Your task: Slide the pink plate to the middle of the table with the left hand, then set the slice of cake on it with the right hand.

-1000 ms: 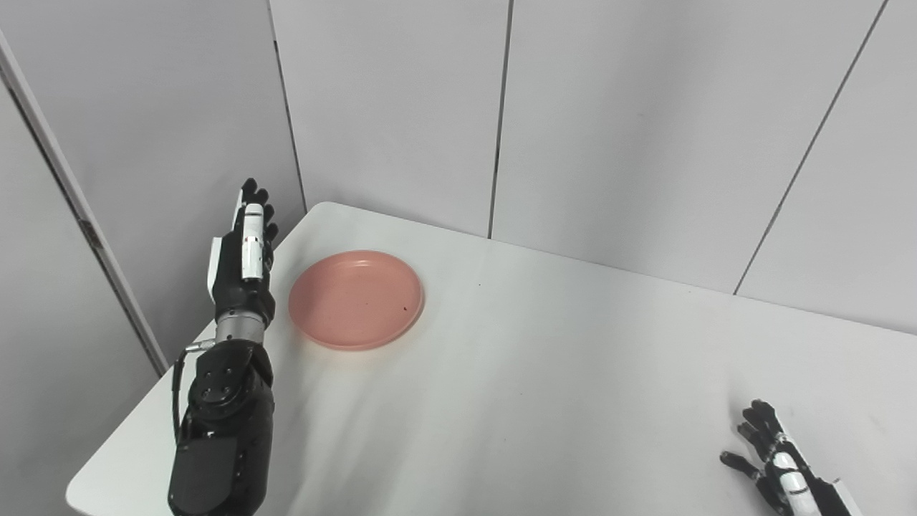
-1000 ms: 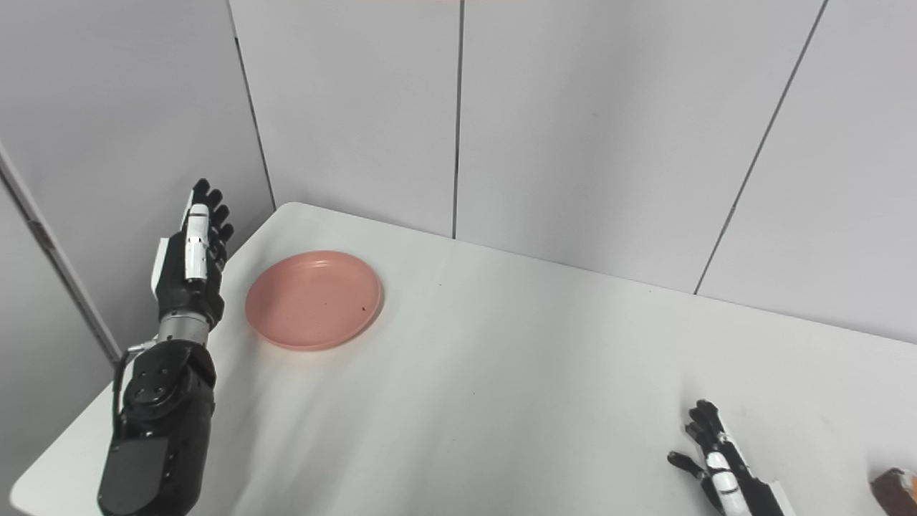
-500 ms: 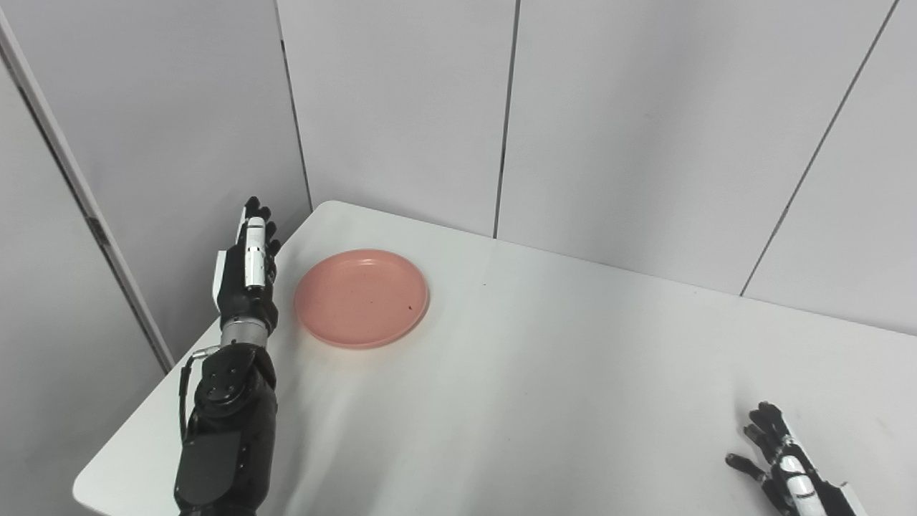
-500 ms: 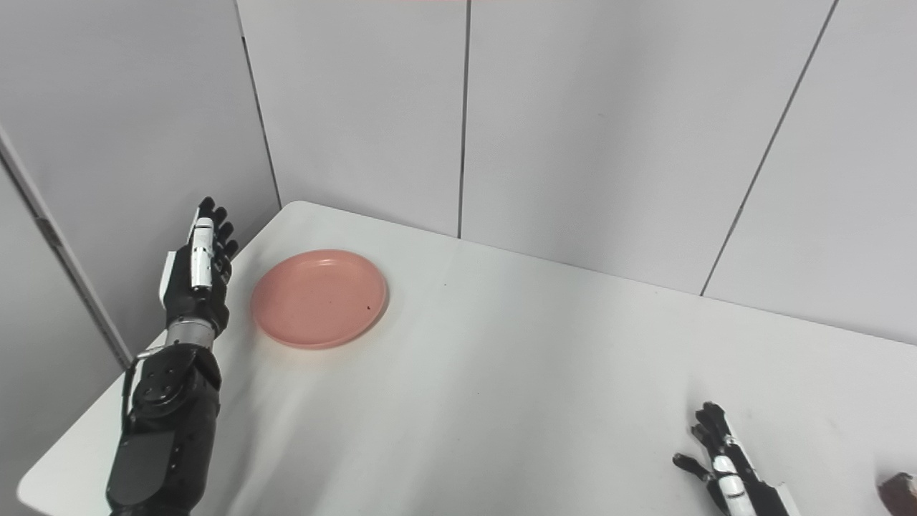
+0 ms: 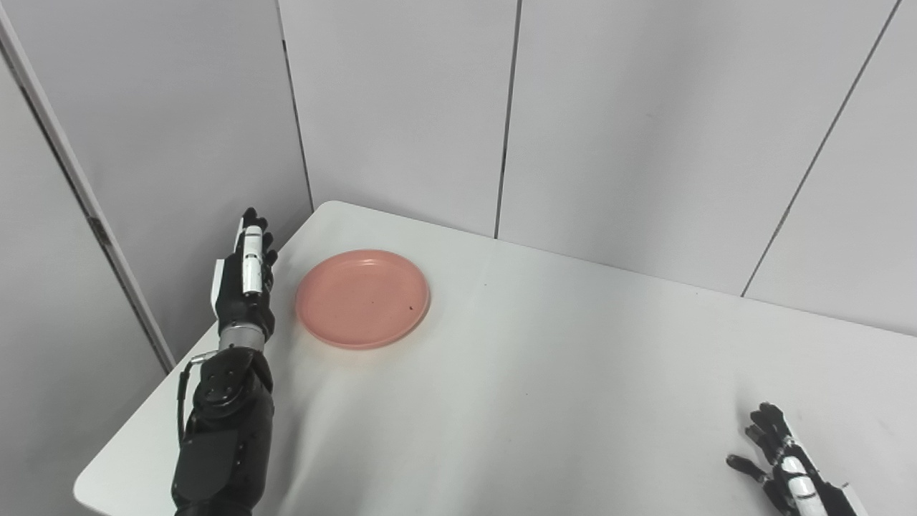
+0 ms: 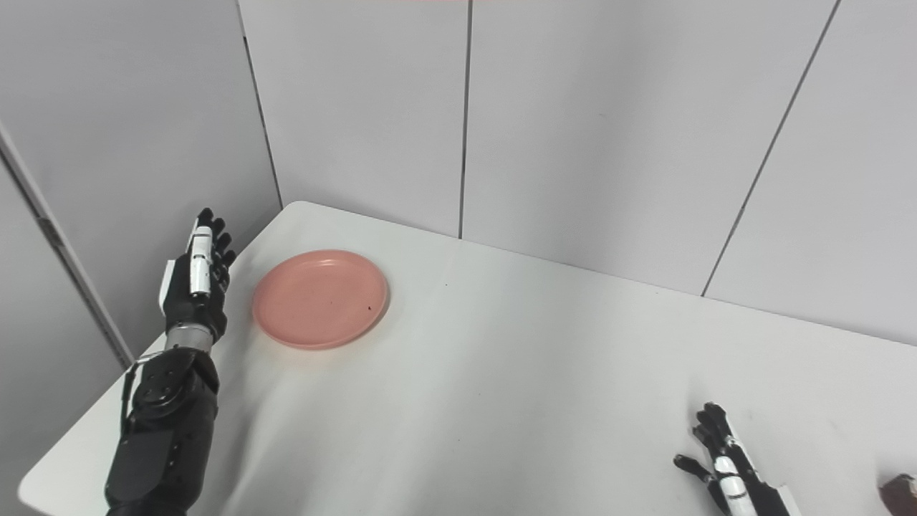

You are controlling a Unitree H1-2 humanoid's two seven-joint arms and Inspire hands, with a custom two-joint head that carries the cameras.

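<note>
Plate: the pink plate (image 5: 362,298) lies flat on the white worktop (image 5: 544,373), in its far left part near the rounded far corner; nothing is on it but a small dark speck toward its right side.
Left hand: the left hand (image 5: 245,278) is raised at the worktop's left edge, just beside the plate's left rim; from these views I cannot tell whether it touches the rim.
Left fingers: the fingers (image 5: 252,247) are stretched out straight and close together, pointing away from the robot toward the wall; they hold nothing.
Left arm: the black forearm (image 5: 223,423) rises from the bottom edge along the left side of the worktop.
Right hand: the right hand (image 6: 725,466) rests low at the near right of the worktop, partly cut by the bottom edge, well apart from the plate.
Right fingers: spread and released, with the thumb out to the left; nothing in them.
Cake: only a brown scrap (image 6: 900,490) shows at the bottom right corner of the right eye view, on the worktop to the right of the right hand and apart from it; the left eye view does not show it.
Surroundings: pale grey wall panels (image 5: 630,129) with dark seams stand behind the worktop.
</note>
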